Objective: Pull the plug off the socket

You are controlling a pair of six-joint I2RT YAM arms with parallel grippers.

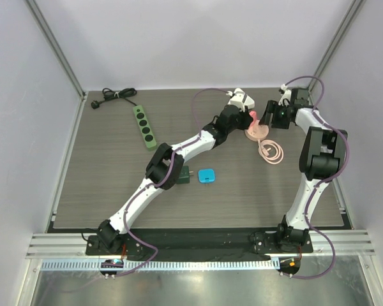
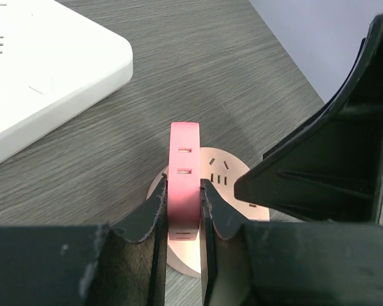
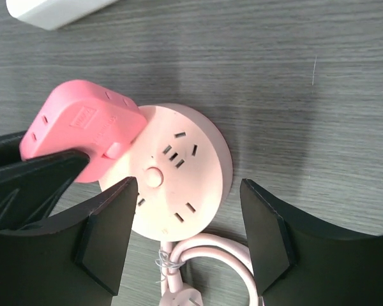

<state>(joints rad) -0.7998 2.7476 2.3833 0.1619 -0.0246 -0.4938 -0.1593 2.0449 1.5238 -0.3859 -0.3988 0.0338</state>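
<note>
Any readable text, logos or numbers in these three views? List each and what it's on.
No text here can be read.
On the pink plug: a small outlined pink rectangle with marks, too blurred to read.
On the round socket: no print shows, only slots and a button.
On the green power strip and the blue box: too small to tell.

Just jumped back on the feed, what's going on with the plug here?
The left gripper is shut on the pink plug, holding it tilted over the edge of the round socket. The right gripper is open, one finger on each side of the socket, not clamping it. Whether the plug's pins are fully out cannot be seen.
</note>
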